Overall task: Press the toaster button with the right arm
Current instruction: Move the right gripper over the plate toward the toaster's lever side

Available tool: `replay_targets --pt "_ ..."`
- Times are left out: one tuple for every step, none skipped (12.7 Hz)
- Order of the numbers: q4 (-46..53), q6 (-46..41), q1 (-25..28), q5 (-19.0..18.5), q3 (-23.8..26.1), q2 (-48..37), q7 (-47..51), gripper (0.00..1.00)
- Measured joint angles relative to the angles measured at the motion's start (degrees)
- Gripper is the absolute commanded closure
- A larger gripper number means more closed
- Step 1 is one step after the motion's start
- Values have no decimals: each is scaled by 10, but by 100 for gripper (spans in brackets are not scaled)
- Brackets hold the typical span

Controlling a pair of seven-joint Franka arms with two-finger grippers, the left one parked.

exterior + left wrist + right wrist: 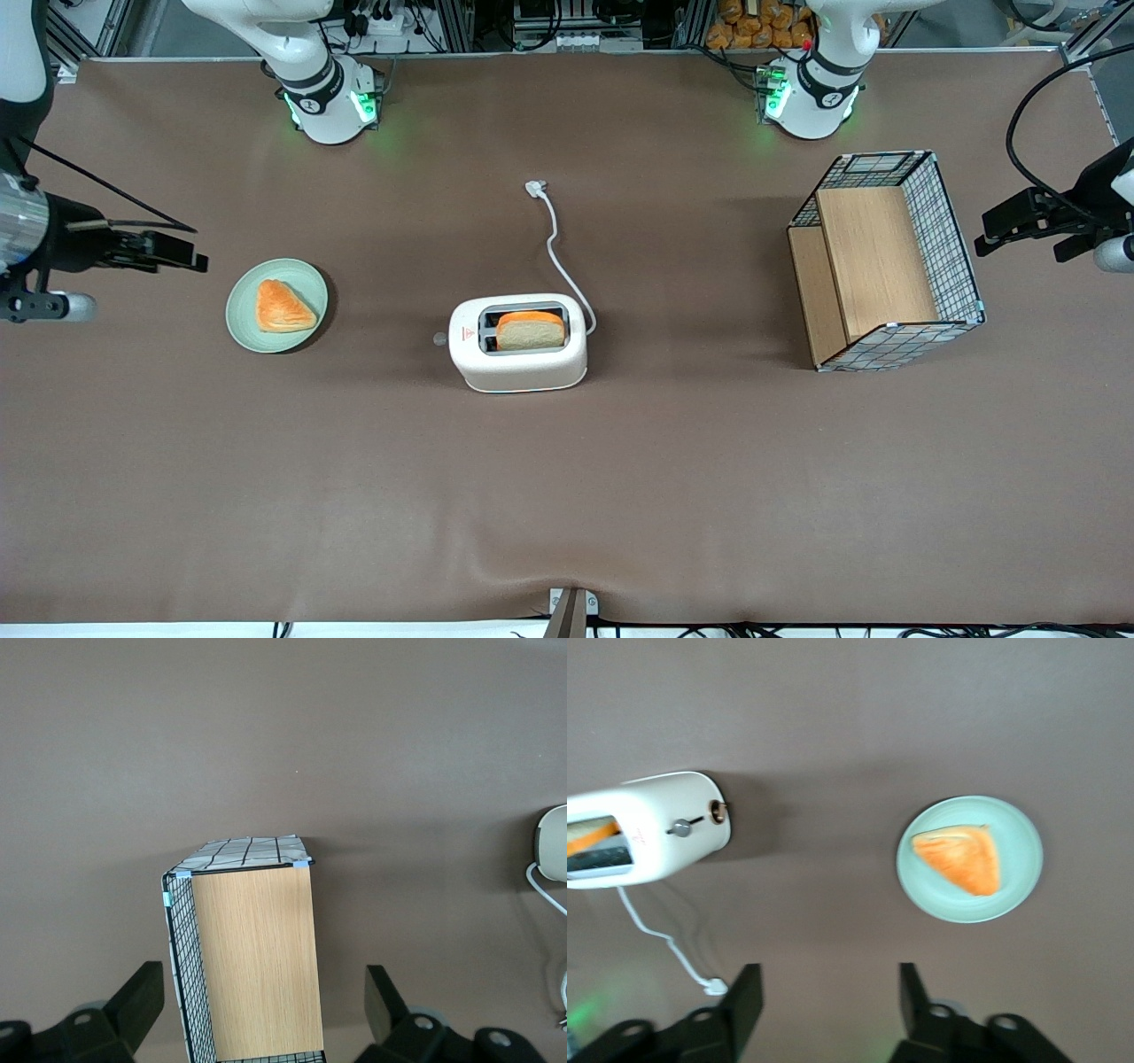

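A white two-slot toaster [518, 344] stands near the middle of the brown-covered table [567, 496], a slice of bread [530, 330] upright in the slot nearer the front camera. A red warning triangle [467, 334] is printed on its top at the end toward the working arm; no wording beside it can be read. From that narrow end projects the small grey button [438, 338], seen in the right wrist view on a slider slot beside a round dial [718, 811]. The white cord [561, 257] runs from the toaster toward the table's edge by the arm bases and ends in a plug [535, 187].

The right arm [22, 230] hangs above the table edge at its own end, its black gripper [828, 1003] spread wide and holding nothing, well apart from the toaster. Between the two lies a pale green plate [244, 323] carrying a triangular pastry [282, 307]. A wire-mesh basket [952, 239] with wooden panels sits toward the parked arm's end.
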Motion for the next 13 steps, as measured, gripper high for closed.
replay_targets --pt "-1 1 0 23 1 8 9 99" --pt "-2 5 0 40 1 17 13 100" --pt "-2 9 1 54 1 25 20 100" --pt "-3 13 2 66 2 31 36 100" --pt "-11 25 8 79 3 36 58 100" --pt "-26 47 19 88 4 38 80 100" --pt "-45 70 31 97 5 39 96 96" --pt "-64 93 42 111 5 41 104 100" --pt "-83 116 48 131 5 43 109 100" --pt "-106 146 54 151 6 44 110 100" --pt "-132 185 65 163 6 46 110 100" --pt "-157 225 80 169 6 47 110 100" --pt "-180 258 92 173 7 48 112 100"
